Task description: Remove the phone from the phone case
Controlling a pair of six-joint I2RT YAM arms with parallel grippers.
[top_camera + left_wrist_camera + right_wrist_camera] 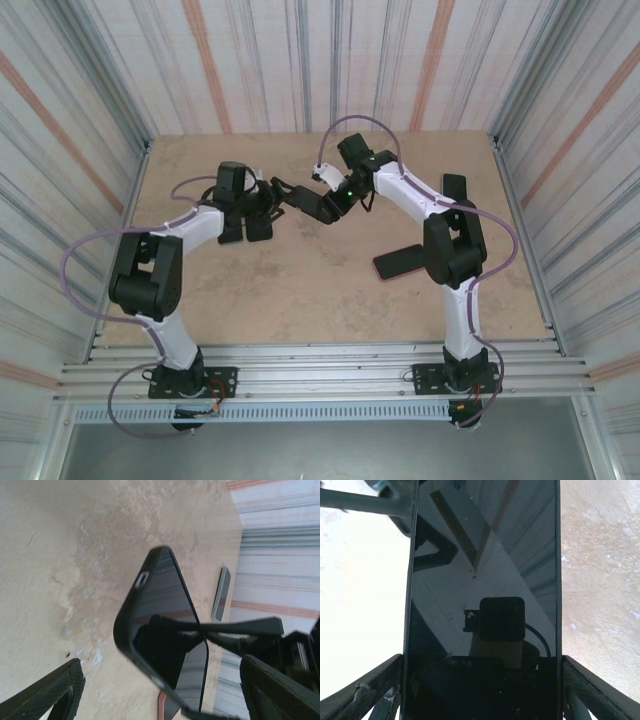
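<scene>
Right gripper [480, 685] pinches the black phone [482, 580] by its long edges above the table [300, 300]. The phone sits in its black phone case [122, 635]. Left gripper [160, 690] is spread wide near it, not touching.

Nothing can be read in any view: no text, label, brand, number or sign. The phone [485, 580] screen is dark, with only reflections on it.
</scene>
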